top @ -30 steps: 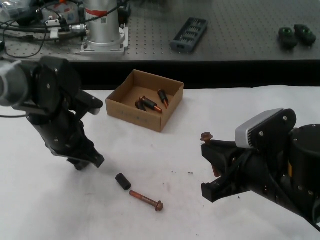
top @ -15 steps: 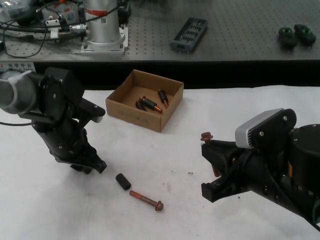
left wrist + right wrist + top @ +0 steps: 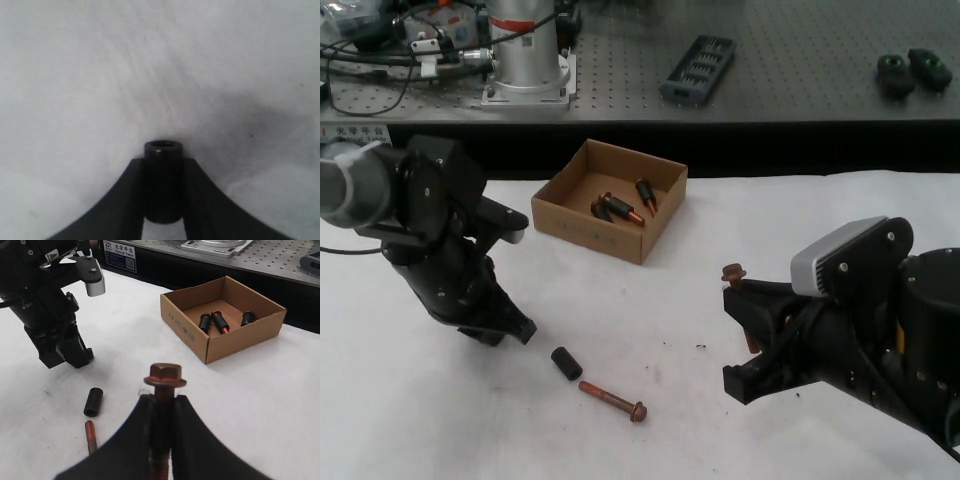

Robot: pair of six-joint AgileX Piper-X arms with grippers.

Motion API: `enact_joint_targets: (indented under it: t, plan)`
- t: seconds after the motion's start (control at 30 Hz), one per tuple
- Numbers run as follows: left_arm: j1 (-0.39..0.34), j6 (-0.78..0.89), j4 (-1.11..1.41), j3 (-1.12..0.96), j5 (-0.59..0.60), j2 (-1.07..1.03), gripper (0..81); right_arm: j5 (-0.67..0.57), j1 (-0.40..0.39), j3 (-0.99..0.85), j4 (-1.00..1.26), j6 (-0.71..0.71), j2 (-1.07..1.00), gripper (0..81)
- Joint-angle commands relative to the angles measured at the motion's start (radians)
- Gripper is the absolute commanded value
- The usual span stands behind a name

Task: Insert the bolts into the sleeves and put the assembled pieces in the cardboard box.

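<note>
My left gripper (image 3: 163,162) is shut on a black sleeve (image 3: 163,186), with the sleeve's open end facing sideways. In the high view this gripper (image 3: 502,330) hangs low at the left. Just right of it a loose black sleeve (image 3: 565,362) (image 3: 93,401) lies on the sheet, and a loose copper bolt (image 3: 612,400) (image 3: 90,436) lies beside that. My right gripper (image 3: 163,399) (image 3: 748,335) is shut on the shaft of another copper bolt (image 3: 165,377) (image 3: 733,272), head up. The cardboard box (image 3: 590,230) (image 3: 185,330) holds assembled pieces (image 3: 620,208) (image 3: 215,322).
Behind the white sheet runs a perforated metal bench with a metal post base (image 3: 525,60), a black slotted holder (image 3: 698,65), two dark green-black parts (image 3: 915,70) and cables at the far left. The left arm's body (image 3: 55,325) stands near the loose sleeve.
The left arm has shifted slightly right and lower, towards the loose sleeve. The right arm, its bolt and the loose parts have not moved.
</note>
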State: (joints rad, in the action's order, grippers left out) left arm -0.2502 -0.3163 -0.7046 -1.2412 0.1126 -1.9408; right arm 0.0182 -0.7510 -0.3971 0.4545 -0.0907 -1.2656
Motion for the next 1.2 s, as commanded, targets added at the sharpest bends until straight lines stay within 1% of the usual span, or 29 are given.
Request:
enact_joint_targets:
  t: [0.0,0.07,0.1,0.23,0.3,0.47,0.63,0.73,0.87,0.97,1.03,1.1,1.17]
  plan:
    - [-0.001,0.054,0.000,-0.004,0.029,-0.010,0.6,0.017,-0.001,-0.005,0.039,0.002,0.012,6.4]
    - [-0.001,0.119,0.000,-0.004,0.038,0.000,0.6,0.017,-0.001,-0.005,0.039,0.002,0.012,6.4]
    - [-0.001,0.162,0.006,-0.004,0.062,0.008,0.6,0.017,-0.001,-0.005,0.039,0.002,0.012,6.4]
    - [-0.001,0.262,0.058,0.011,0.214,0.045,0.6,0.017,-0.001,-0.005,0.039,0.002,0.012,6.4]
    - [-0.006,0.305,0.124,0.040,0.261,0.084,0.6,0.017,-0.001,-0.005,0.039,0.002,0.012,6.4]
    - [-0.008,0.348,0.311,0.153,0.292,0.208,0.6,0.017,-0.001,-0.005,0.039,0.002,0.012,6.4]
    - [-0.010,0.419,0.500,0.319,0.304,0.357,0.6,0.017,-0.001,-0.005,0.038,0.047,0.012,6.4]
    - [-0.018,0.444,0.682,0.455,0.343,0.445,0.6,0.017,-0.001,-0.005,0.038,0.047,0.012,6.4]
    - [-0.024,0.481,0.982,0.672,0.352,0.554,0.6,0.017,-0.001,-0.005,0.038,0.047,0.012,6.4]
    - [-0.024,0.520,1.216,0.810,0.436,0.602,0.6,0.017,-0.001,-0.005,0.038,0.047,0.012,6.4]
    - [-0.030,0.520,1.380,0.899,0.495,0.618,0.6,0.017,-0.001,-0.005,0.038,0.069,0.012,6.4]
    - [-0.037,0.504,1.519,0.967,0.505,0.618,0.6,0.017,-0.001,-0.005,0.038,0.082,0.012,6.4]
    - [-0.045,0.451,1.632,1.017,0.506,0.618,0.6,0.017,-0.001,-0.005,0.044,0.115,0.012,6.4]
